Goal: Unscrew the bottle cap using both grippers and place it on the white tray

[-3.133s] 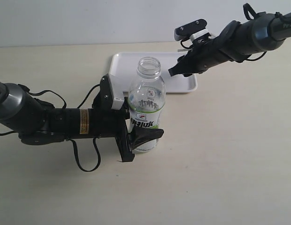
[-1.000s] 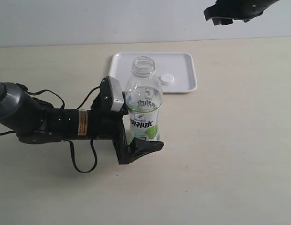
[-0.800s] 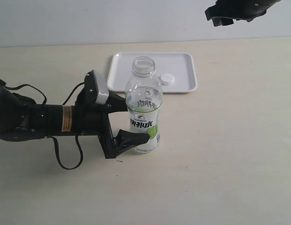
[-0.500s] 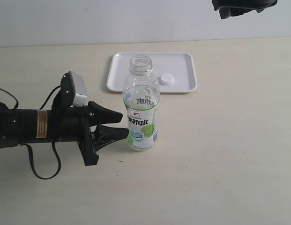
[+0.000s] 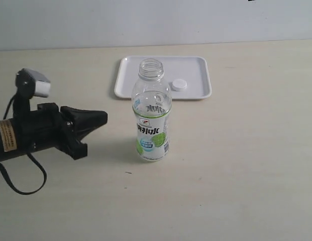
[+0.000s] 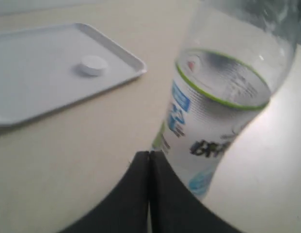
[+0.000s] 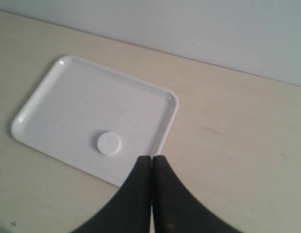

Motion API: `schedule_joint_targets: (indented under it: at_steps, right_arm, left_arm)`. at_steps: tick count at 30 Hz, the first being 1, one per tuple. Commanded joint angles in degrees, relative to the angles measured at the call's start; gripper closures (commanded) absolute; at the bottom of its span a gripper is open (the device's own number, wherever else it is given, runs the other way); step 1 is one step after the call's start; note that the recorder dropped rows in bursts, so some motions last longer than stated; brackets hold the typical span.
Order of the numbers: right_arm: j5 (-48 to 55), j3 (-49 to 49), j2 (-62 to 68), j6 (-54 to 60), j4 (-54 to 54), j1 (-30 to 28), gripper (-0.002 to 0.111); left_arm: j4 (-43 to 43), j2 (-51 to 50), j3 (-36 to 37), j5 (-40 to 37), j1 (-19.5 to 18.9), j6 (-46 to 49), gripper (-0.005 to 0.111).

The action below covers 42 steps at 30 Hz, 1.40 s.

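Now the bottle cap (image 5: 179,85) sits on the white tray (image 5: 196,65), one o'clock from the bottle (image 5: 152,120), so my left gripper (image 5: 103,118) and right gripper (image 7: 151,159), both clenched empty, can rest.

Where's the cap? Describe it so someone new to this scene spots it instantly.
In the exterior view, find the white tray lying flat on the beige table beyond the open bottle. The bottle cap rests on the tray near its nearer edge, just right of the bottle's neck. It is the only thing on the tray: a small, flat-topped white disc.
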State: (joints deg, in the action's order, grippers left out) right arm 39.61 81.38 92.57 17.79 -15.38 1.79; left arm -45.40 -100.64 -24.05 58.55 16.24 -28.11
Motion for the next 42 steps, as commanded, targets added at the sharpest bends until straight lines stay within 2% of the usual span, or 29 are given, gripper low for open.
schedule_joint_targets:
  at_steps: [1,5,7,13,18,32,35,37,42]
  right_arm:
    - [-7.2,-7.3,-6.2,6.4,-8.1,0.3,0.108]
    - [-13.4,-15.3,-12.6,10.8,-12.4,0.3,0.108]
    - [-15.0,-18.9,-15.6,11.5,-13.0,0.3,0.108]
    - [-18.8,-25.8,-22.9,12.0,-13.0,0.3,0.108]
    - [-18.5,-26.7,-24.5,8.6,-13.2,0.3,0.108]
    - [-18.5,-26.7,-24.5,7.6,-13.1,0.3,0.108]
    - [-18.5,-26.7,-24.5,7.6,-13.1,0.3,0.108]
    - [-18.5,-26.7,-24.5,7.6,-13.1,0.3,0.108]
    - [-18.6,-26.7,-24.5,7.6,-13.1,0.3,0.108]
  left_arm:
    - [14.9,7.2,5.1,0.2,-0.3,0.5,0.107]
    - [25.4,15.3,9.8,-0.2,-0.3,4.5,0.107]
    - [27.9,18.9,11.4,-1.6,-0.3,5.9,0.107]
    - [31.0,29.7,13.9,-10.2,-0.3,9.4,0.107]
    - [30.9,36.3,14.2,-13.1,-0.3,10.5,0.107]
    - [30.9,39.2,14.2,-13.1,-0.3,10.5,0.107]
    - [30.9,39.2,14.2,-13.4,-0.3,14.9,0.107]
    - [30.6,40.5,14.2,-18.0,-0.3,15.3,0.107]
    - [37.1,54.5,14.2,-49.5,-2.6,6.6,0.107]
